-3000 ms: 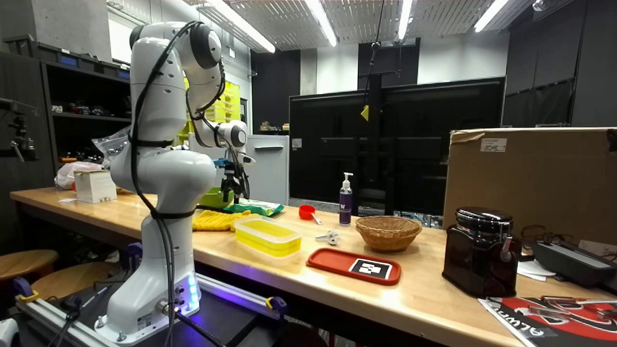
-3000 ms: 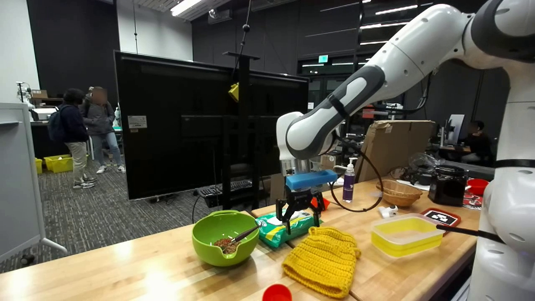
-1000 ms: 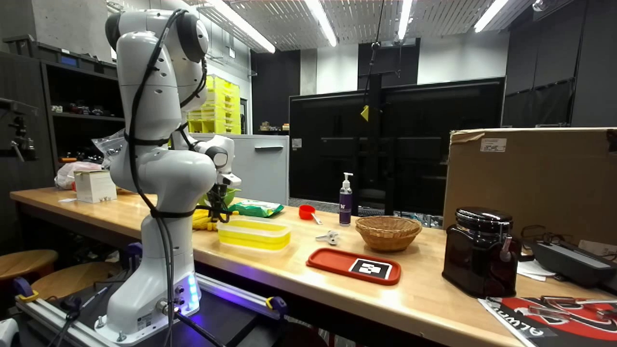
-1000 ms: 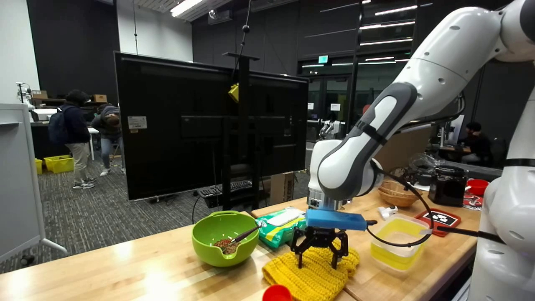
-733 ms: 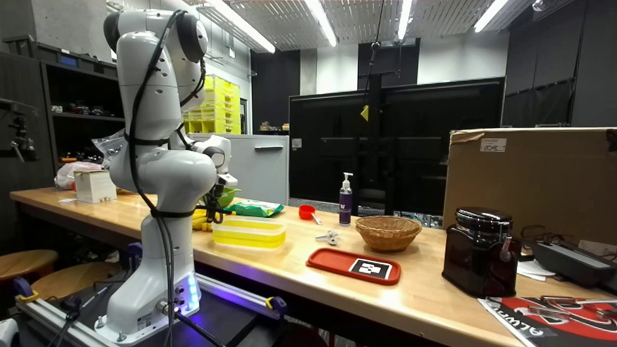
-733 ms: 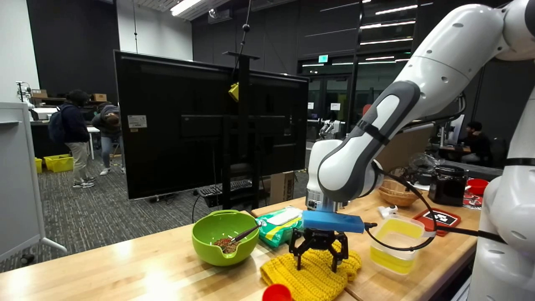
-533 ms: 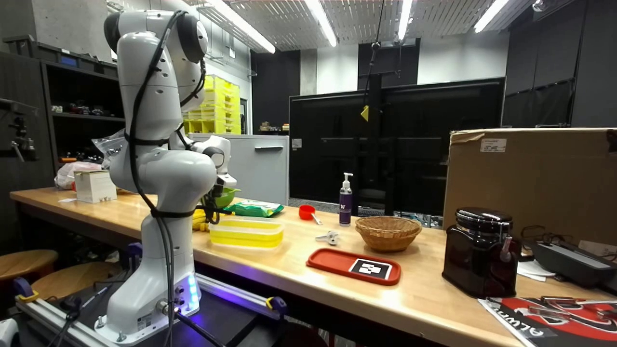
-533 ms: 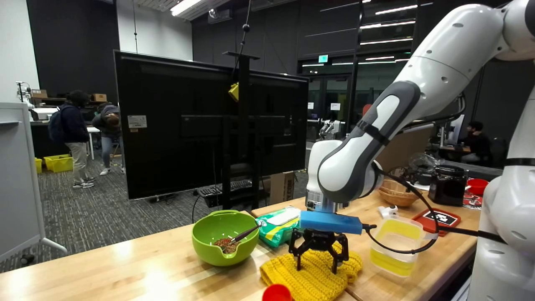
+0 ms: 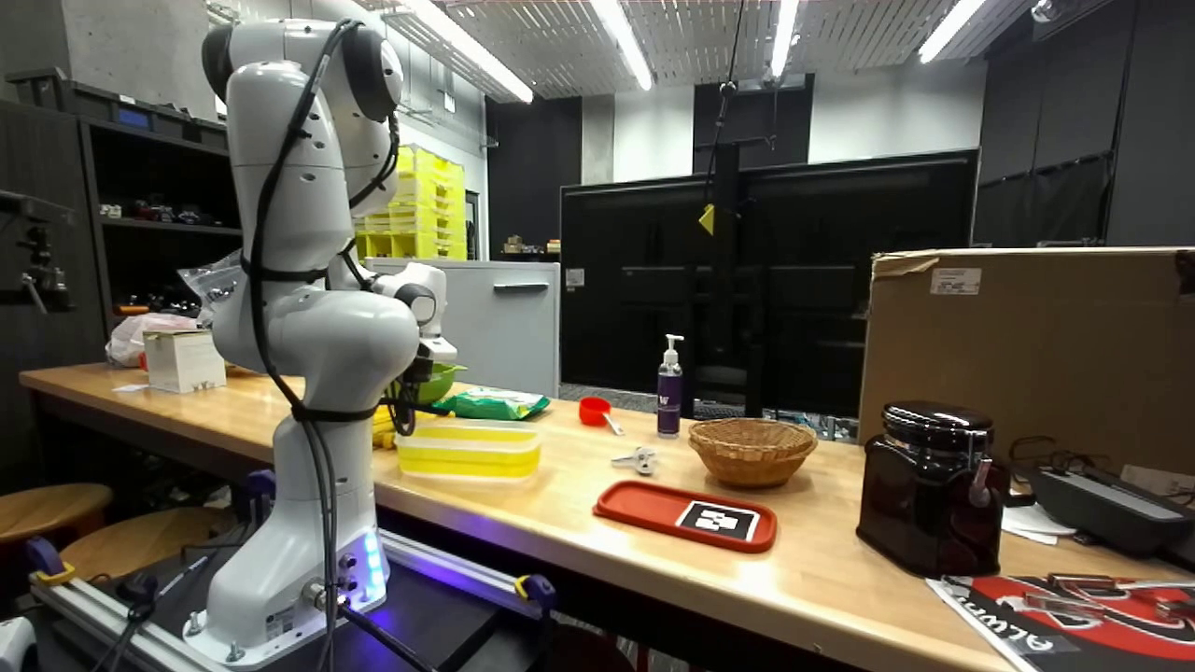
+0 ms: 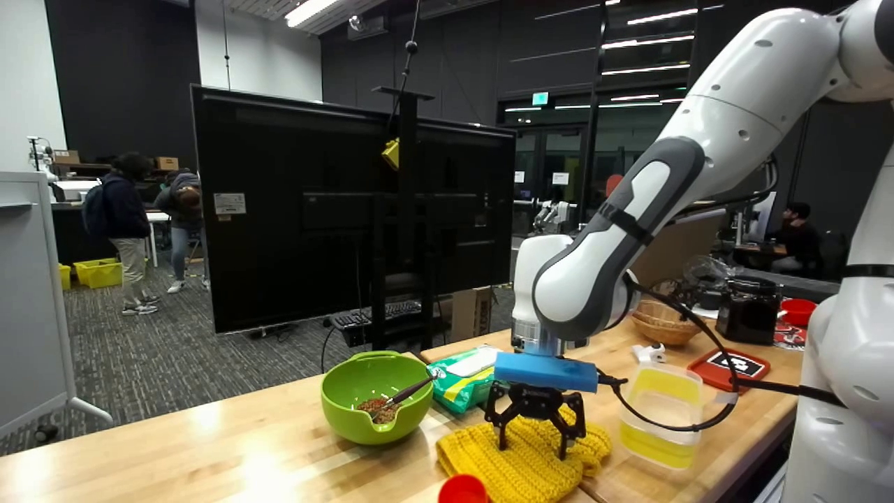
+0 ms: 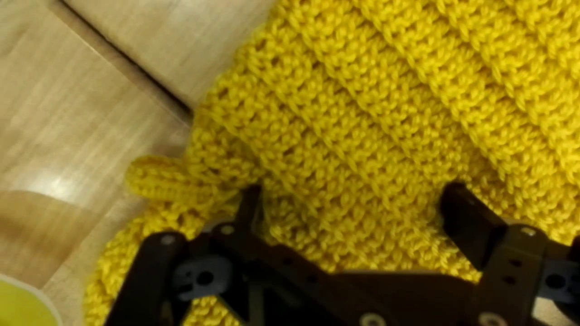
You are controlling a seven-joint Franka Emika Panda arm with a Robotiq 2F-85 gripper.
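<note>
My gripper (image 10: 532, 451) points down over a yellow knitted piece (image 10: 499, 469) on the wooden table. Its fingers stand wide apart. In the wrist view, the gripper (image 11: 353, 188) has both fingertips against the knit (image 11: 362, 113), which lies slightly bunched between them. A small knitted loop (image 11: 156, 179) sticks out by one finger. In an exterior view the knit (image 9: 384, 427) is mostly hidden behind the arm. A clear container with yellow sides (image 10: 655, 447) stands beside the knit, under the arm's hanging cable loop; it also shows in an exterior view (image 9: 467, 459).
A green bowl (image 10: 377, 423) with brown bits and a utensil stands near the gripper, beside a green wipes packet (image 10: 457, 391). A red cup (image 10: 463, 490) is at the front. A red tray (image 9: 644, 507), basket (image 9: 752, 457), pump bottle (image 9: 669, 401) and dark jar (image 9: 934, 509) stand farther off.
Over three seconds the gripper came down from above the table onto the knit, which shifted and bunched. The yellow container slid and turned, still creeping slightly lately. The fingers stayed apart.
</note>
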